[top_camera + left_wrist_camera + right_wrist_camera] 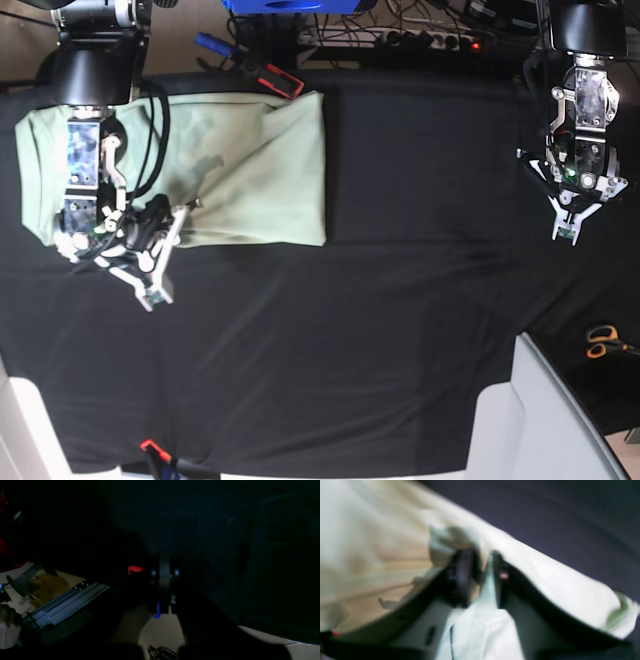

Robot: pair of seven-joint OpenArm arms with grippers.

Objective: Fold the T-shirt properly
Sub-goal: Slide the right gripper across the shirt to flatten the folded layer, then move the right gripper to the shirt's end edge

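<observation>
Cloth fills the gap between the right gripper's [482, 577] dark jaws in its wrist view: a pale strip of the T-shirt [240, 165] runs up through them, and they stand a little apart around it, though the blur makes it impossible to say whether they pinch the fabric or only straddle it. From overhead, that gripper [150, 285] sits just past the shirt's near edge, over the black tablecloth [400, 330], with the shirt stretching away from it toward the far side of the table. The shirt lies folded into a rough rectangle, its long axis running across the table from the right arm's side toward the middle. The left gripper [567, 233] hangs well apart from it over bare cloth; its jaws are closed on nothing. My judgement is that any coming fold or smoothing falls to the right arm, much the nearer one.
</observation>
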